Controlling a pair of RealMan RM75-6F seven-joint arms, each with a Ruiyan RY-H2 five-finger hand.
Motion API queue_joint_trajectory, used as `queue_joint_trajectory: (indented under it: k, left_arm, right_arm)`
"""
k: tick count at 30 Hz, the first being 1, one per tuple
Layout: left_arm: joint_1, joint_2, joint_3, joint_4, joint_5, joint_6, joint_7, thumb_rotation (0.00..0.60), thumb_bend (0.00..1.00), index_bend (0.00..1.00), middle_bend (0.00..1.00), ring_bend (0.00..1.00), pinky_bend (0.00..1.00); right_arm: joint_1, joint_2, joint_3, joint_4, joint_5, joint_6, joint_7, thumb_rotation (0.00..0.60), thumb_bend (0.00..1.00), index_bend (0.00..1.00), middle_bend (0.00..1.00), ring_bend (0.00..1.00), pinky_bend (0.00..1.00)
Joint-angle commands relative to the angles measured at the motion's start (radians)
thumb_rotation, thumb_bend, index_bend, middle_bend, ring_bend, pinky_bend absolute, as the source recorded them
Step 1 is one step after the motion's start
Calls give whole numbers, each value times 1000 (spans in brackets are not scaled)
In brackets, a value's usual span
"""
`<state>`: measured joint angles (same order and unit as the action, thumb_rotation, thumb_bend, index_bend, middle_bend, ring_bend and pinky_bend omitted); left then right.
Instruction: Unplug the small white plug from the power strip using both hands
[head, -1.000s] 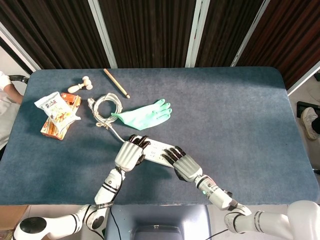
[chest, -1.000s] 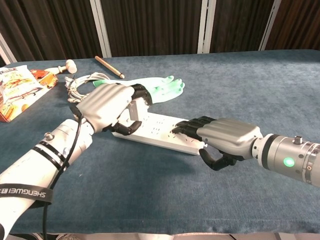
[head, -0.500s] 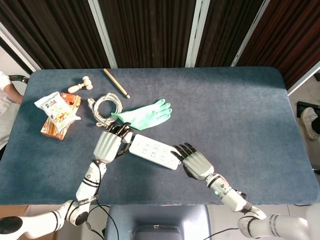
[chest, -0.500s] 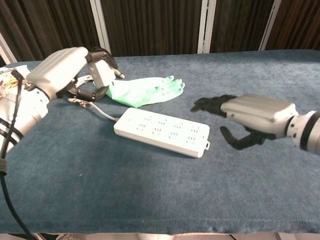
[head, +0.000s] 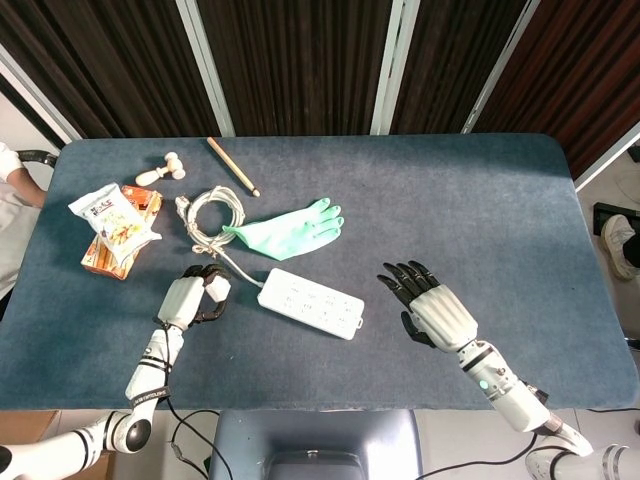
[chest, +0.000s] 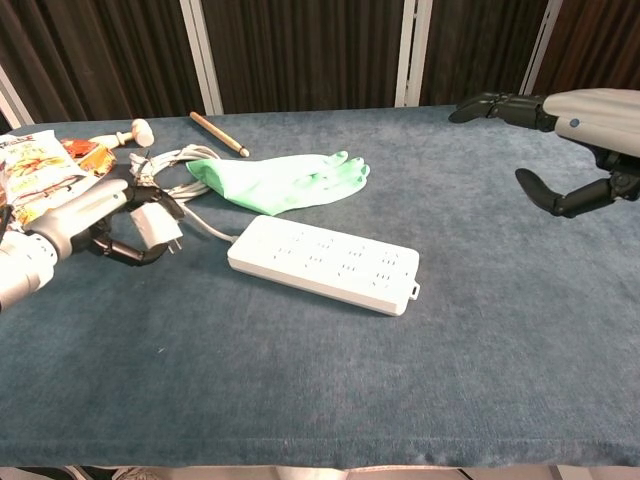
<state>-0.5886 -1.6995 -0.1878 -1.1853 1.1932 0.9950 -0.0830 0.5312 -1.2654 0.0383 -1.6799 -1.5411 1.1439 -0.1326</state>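
Note:
The white power strip lies flat in the middle of the blue table, its sockets bare. My left hand is to its left, low over the cloth, and holds the small white plug with its prongs showing. My right hand hangs open to the right of the strip, fingers spread, holding nothing.
A green rubber glove lies just behind the strip, beside a coiled white cable. Snack packets, a small wooden mallet and a wooden stick sit at the far left.
My left hand pulled the plug off the strip and carried it left and down toward the table. My right hand lifted off the strip and drew back to the right, opening.

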Motion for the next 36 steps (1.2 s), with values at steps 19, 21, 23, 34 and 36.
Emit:
queue_joint_trajectory:
  k: [19, 21, 23, 34, 36]
  left_arm:
    - [147, 330, 100, -312, 256, 257, -9, 514, 424, 0, 0, 0, 117]
    - [211, 404, 160, -331, 366, 375, -53, 485, 428, 0, 0, 0, 117]
    - [281, 461, 209, -318, 432, 485, -62, 462, 428, 0, 0, 0, 117]
    - [459, 518, 317, -260, 482, 628, -59, 599, 432, 0, 0, 0, 107]
    - [460, 515, 308, -260, 475, 621, -50, 599, 430, 0, 0, 0, 108]
  right_arm:
    - [-208, 212, -94, -108, -17, 212, -108, 600, 502, 0, 31, 0, 0]
    - [-286, 272, -116, -154, 42, 277, -128, 600, 392, 0, 31, 0, 0]
    - [-364, 298, -119, -151, 69, 377, -98, 600, 320, 0, 32, 0, 0]
    - [-554, 216, -63, 63, 191, 539, 137, 600, 226, 0, 33, 0, 0]
    - [-553, 215, -66, 66, 175, 523, 136, 600, 222, 0, 33, 0, 0]
